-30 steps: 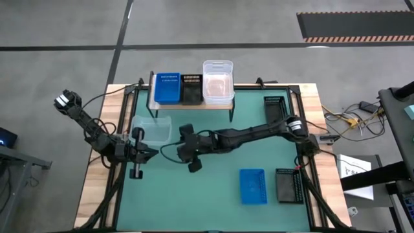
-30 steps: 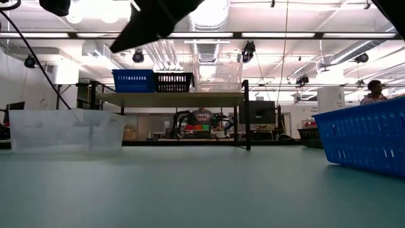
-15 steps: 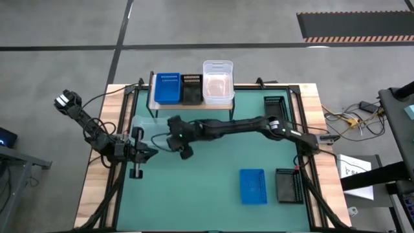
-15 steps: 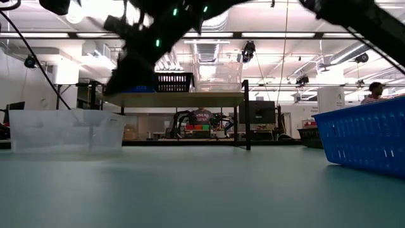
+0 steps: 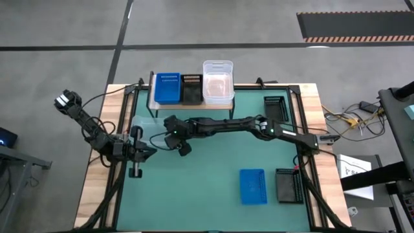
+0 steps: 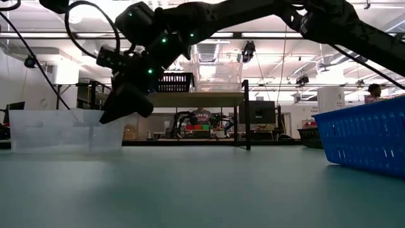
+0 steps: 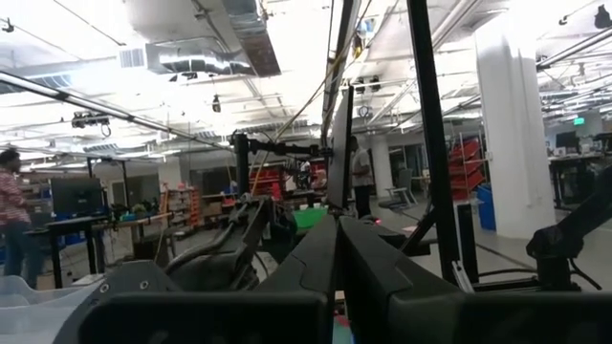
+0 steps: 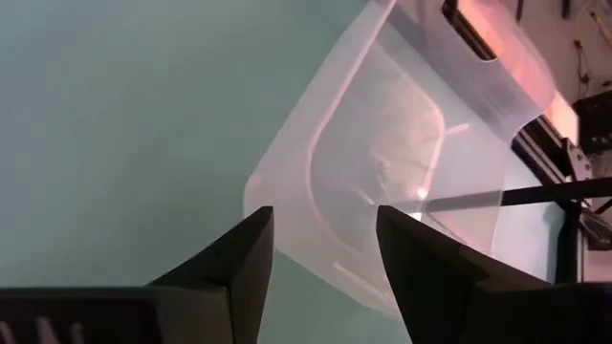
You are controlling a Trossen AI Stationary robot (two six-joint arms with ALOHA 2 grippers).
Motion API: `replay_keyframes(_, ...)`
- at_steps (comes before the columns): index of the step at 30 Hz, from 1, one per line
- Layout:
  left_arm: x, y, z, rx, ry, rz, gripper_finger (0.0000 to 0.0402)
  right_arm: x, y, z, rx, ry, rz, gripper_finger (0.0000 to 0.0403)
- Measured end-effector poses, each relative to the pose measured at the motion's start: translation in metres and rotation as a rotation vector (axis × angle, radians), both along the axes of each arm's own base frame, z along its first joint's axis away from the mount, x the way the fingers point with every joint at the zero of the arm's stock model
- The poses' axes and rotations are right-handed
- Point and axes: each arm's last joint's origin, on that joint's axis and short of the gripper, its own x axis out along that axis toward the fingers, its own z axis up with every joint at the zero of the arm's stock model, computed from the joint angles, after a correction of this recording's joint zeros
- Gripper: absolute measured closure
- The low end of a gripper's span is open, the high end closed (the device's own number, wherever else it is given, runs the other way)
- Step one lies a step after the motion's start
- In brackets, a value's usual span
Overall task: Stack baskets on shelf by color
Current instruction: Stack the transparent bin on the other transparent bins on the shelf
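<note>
Right pincer (image 5: 173,140) partly open, hovering just off the near rim of the clear basket (image 5: 151,127) at the table's (image 5: 213,168) left rear. Fingers (image 8: 229,268) pointed at that rim, nothing pinched between them. Basket empty, upright, long axis running across the table, in front of the shelf (image 5: 191,103). Much nearer to the right arm's tip than to the left pincer (image 5: 138,154), parked pressed together at the left edge. Already on the shelf: blue basket (image 5: 167,87), black mesh basket (image 5: 192,89), clear basket stack (image 5: 218,83). Still on the table: blue basket (image 5: 253,186), two black baskets (image 5: 287,186) (image 5: 274,109), all apparently empty.
</note>
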Motion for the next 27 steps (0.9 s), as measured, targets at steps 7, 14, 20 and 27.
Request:
replay_keyframes(7, -0.001, 0.001, 0.001, -0.004, -0.005, 0.000, 0.0402, -0.006, 0.011, 0.002, 0.051, 0.068, 0.056, 0.0254)
replay_keyframes(14, -0.001, 0.001, 0.002, -0.007, -0.007, 0.000, 0.0402, -0.012, 0.058, 0.009, 0.125, 0.107, 0.099, 0.0284)
replay_keyframes(20, -0.001, 0.000, 0.003, -0.006, -0.018, -0.024, 0.0402, -0.020, 0.085, 0.040, 0.079, 0.047, 0.139, 0.0287)
replay_keyframes(27, -0.001, 0.000, 0.003, -0.003, -0.021, -0.031, 0.0402, -0.026, 0.070, 0.058, 0.162, 0.045, 0.096, 0.0260)
